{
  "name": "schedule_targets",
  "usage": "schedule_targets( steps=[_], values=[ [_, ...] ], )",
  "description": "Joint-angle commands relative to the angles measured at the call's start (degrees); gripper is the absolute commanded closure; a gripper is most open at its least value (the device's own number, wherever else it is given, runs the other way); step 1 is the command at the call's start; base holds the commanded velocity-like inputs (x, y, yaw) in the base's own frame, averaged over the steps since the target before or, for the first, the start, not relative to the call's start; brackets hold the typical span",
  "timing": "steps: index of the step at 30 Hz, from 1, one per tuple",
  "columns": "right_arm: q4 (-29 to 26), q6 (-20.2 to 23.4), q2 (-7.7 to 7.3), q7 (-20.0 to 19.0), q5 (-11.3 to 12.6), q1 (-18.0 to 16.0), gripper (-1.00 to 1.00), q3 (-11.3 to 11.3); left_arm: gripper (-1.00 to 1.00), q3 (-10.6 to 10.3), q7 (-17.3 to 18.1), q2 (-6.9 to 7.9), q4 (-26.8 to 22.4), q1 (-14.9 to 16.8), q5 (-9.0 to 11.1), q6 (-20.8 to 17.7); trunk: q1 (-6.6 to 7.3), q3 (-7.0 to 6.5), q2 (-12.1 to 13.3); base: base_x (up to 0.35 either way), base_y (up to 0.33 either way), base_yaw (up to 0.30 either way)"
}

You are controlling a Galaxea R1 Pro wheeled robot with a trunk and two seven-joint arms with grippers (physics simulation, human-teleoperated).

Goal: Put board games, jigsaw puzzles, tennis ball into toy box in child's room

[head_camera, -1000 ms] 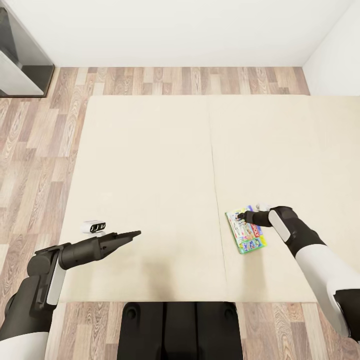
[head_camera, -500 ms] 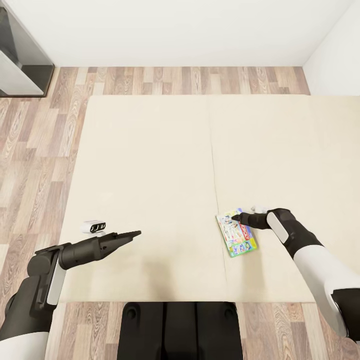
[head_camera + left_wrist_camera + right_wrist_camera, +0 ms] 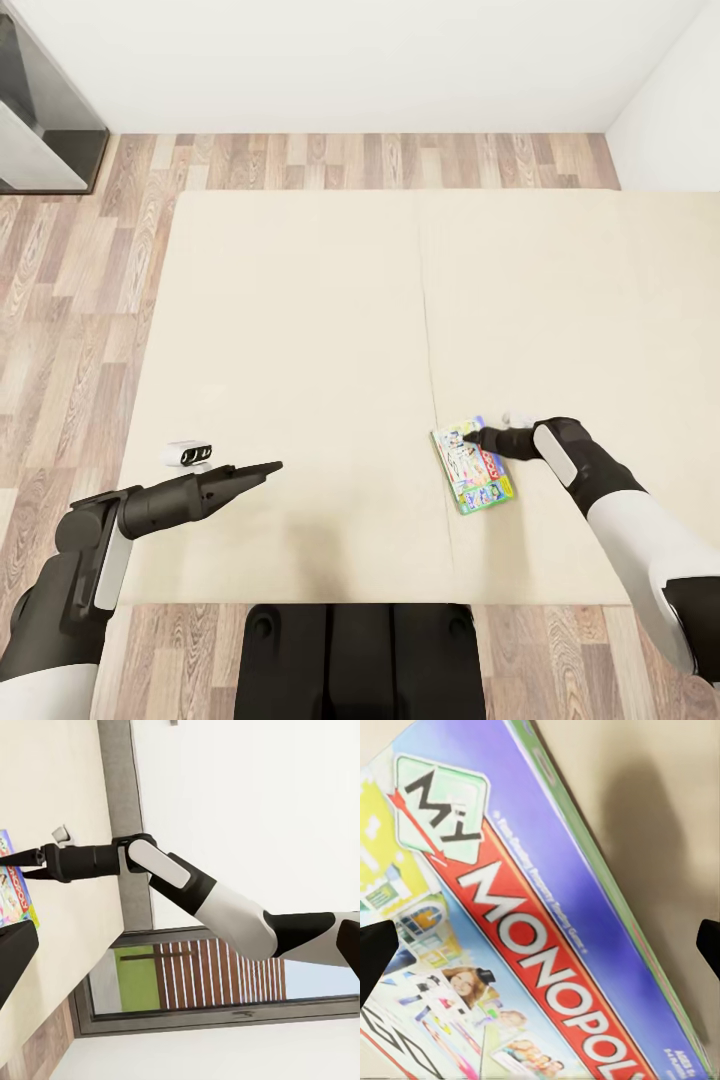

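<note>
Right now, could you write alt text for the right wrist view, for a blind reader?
A My Monopoly board game lies flat on the beige bed, seen close from above. The dark tips of the open jaws sit at either edge of the picture.

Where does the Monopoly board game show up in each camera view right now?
Head view: Monopoly board game lies on the beige bed, lower right of centre, at the right pincer tip.
Left wrist view: a strip of it at the left edge.
Right wrist view: its cover spans most of the picture.
Shared landmark: the beige bed under the box.
</note>
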State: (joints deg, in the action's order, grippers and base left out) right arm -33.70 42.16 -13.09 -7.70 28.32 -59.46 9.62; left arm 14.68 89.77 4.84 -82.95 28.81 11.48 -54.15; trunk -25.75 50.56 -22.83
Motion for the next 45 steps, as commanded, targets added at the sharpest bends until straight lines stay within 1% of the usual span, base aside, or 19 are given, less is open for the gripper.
schedule_targets(
  steps=[1,14,17,22,25,45],
  values=[
    [0.0,0.5,-0.06,-0.3,-0.3,0.0,-1.0,0.2,-1.0,0.0,0.2,0.0,0.0,0.0,0.0,-0.6,-0.03,0.06,-0.1,0.0,0.0,0.0],
    [0.0,3.0,-0.16,-0.9,-0.1,0.0,-1.0,0.2,-1.0,0.0,0.2,-0.01,0.0,0.0,0.0,-0.6,-0.03,0.06,-0.1,0.0,0.0,0.0],
    [0.0,3.1,-0.17,-1.7,-0.1,0.0,-1.0,0.2,-1.0,0.0,0.2,0.0,0.0,0.0,0.0,-0.6,-0.03,0.06,-0.1,0.0,0.0,0.0],
    [0.0,3.2,-0.25,-4.3,-0.3,0.0,-1.0,0.2,-1.0,0.0,0.2,0.0,0.0,0.0,0.0,-0.6,-0.03,0.06,-0.1,0.0,0.0,0.0],
    [0.0,3.2,-0.2,-5.2,-0.3,0.0,-1.0,0.3,-1.0,0.0,0.2,0.01,0.0,0.0,0.0,-0.6,-0.03,0.06,-0.1,0.0,0.0,0.0],
    [-0.3,2.8,-0.18,-5.9,-0.4,0.3,-1.0,0.6,-1.0,0.1,0.2,0.05,0.0,0.0,0.0,-0.6,-0.03,0.06,-0.1,0.0,0.0,0.0]
  ],
)
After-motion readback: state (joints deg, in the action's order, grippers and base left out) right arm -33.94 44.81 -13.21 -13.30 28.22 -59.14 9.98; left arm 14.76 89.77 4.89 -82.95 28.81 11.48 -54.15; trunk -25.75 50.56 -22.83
